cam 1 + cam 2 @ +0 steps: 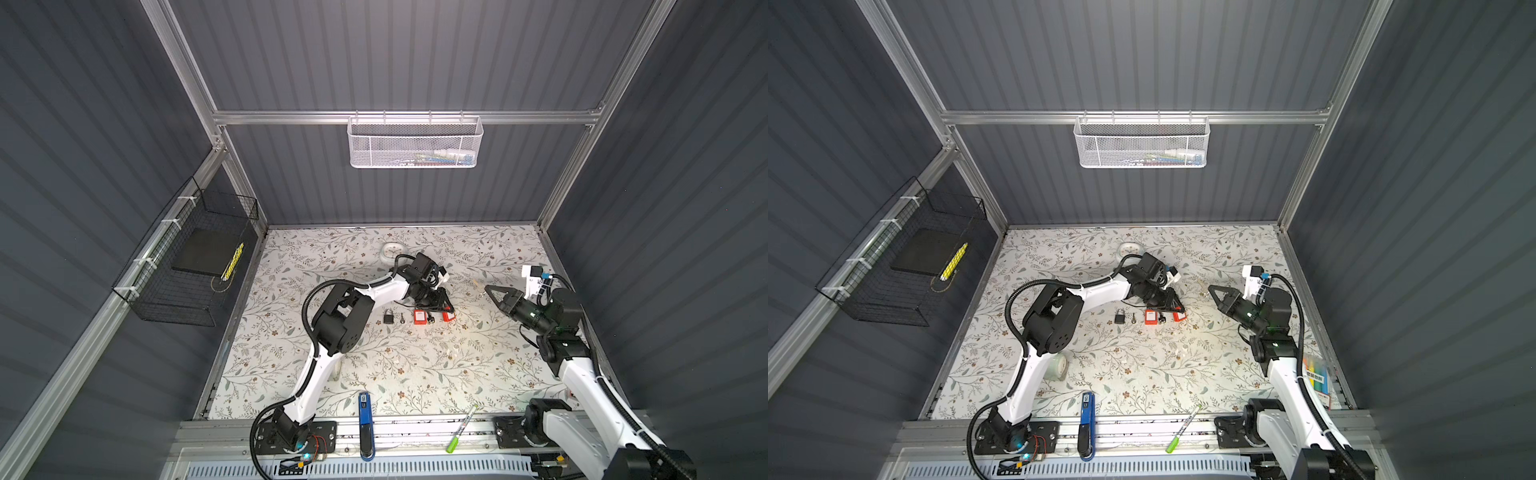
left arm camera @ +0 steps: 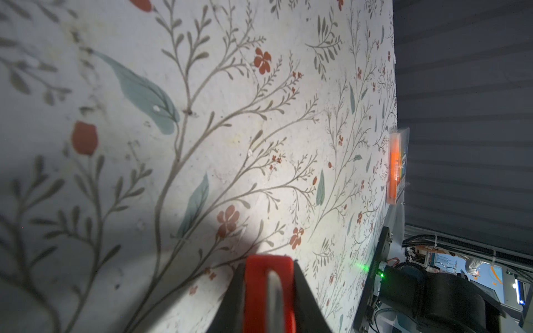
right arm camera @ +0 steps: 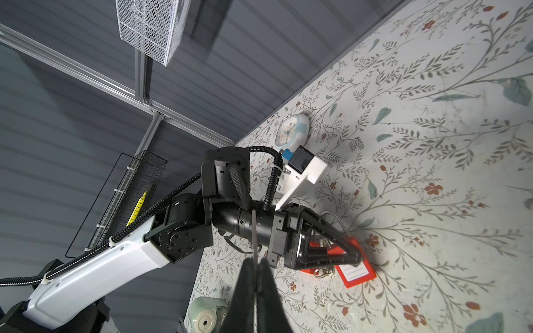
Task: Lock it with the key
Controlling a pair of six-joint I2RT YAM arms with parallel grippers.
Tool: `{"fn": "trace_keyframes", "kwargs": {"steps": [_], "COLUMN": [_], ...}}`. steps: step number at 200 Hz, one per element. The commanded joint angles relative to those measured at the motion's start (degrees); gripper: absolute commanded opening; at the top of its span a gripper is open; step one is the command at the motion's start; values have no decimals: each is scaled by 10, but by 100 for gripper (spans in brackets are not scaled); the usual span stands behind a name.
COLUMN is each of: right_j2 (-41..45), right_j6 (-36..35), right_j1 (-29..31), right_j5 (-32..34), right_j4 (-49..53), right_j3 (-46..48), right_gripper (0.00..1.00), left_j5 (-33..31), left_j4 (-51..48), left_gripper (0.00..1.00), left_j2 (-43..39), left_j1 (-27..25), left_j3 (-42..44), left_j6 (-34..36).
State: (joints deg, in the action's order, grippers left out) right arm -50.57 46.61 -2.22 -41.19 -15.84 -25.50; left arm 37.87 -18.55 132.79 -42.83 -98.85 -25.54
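Note:
My left gripper (image 1: 446,308) (image 2: 269,265) sits low over the table's middle, shut on a red padlock (image 2: 256,276). The right wrist view shows the padlock's wire shackle (image 3: 331,219) sticking out past the fingers. A red tag with a white label (image 3: 357,271) lies on the table under that gripper. My right gripper (image 1: 487,286) (image 3: 255,265) hovers to the right of it, shut on a thin metal key (image 3: 254,230) seen edge-on and pointing toward the left gripper. A black padlock (image 1: 388,316) and a small key (image 1: 402,319) lie to the left of the red things.
A round clock (image 1: 392,251) lies near the back wall. A tape roll (image 1: 1057,365) sits by the left arm. A blue tool (image 1: 365,424) and a green marker (image 1: 461,428) rest at the front edge. A marker pack (image 1: 1316,378) is at the right edge. Wire baskets (image 1: 415,141) hang on the walls.

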Motion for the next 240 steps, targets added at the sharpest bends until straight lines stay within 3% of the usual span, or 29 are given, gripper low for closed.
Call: {"fn": "trace_keyframes", "kwargs": {"steps": [1,35,134,240], "right_j2": [13,15,27,32], "right_j6": [-15,-18,-27,-33], "right_j1": [-3,-3,-3,-3], "right_j5": [-9,-8,-8,-4], "right_j4": [11,17,36,47], "right_j3": [-6,-6,-7,-7], "right_gripper": [0,0,0,0], "left_j5": [-5,-14,-41,-89], "left_j4": [-31,-33,-45,-90], "left_gripper": [10,24,44,50], "left_j2": [15,6,4,7], "left_j1": [-5,-5,-6,-6], "left_j3": [-16,-14,-33,-61], "left_j6": [21,25,22,26]}}
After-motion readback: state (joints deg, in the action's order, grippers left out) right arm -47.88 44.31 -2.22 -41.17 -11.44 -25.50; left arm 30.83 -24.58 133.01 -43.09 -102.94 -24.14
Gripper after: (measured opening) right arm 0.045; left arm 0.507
